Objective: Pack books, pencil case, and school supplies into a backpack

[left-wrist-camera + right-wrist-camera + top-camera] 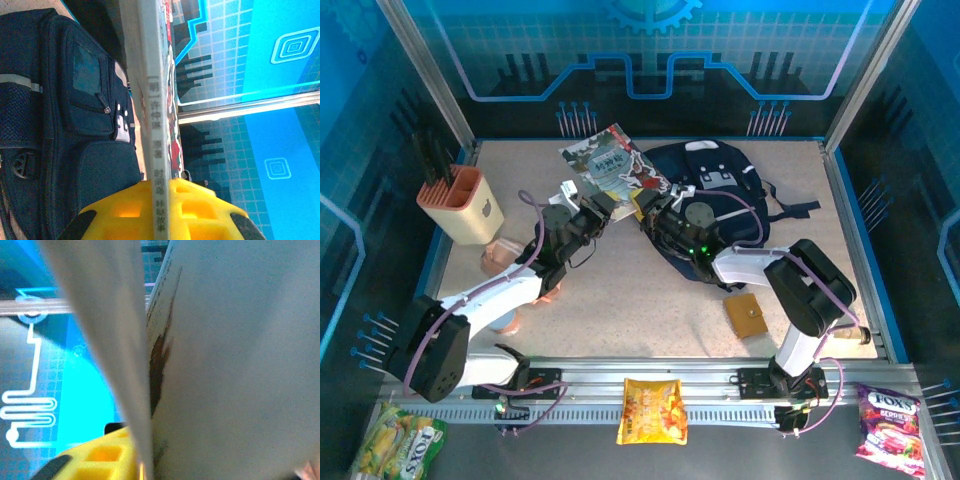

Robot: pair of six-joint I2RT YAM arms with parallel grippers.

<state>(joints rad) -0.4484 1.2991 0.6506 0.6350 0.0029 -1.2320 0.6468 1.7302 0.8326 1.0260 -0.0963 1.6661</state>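
Left pincer [602, 205] pinching the green-and-white book [615, 165] on edge, its length running straight ahead, backpack [720, 175] just right beside the right pincer [650, 212], grip unclear.

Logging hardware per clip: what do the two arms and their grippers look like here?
The left arm and right arm each have black joint housings joined by white links, with thin purple cables looping alongside. A small green light glows near the right wrist. The left gripper and right gripper look black from above; wrist cameras show bright yellow moulded fingers with dark pads.

Lab booth, blue circuit-print walls [650, 60]
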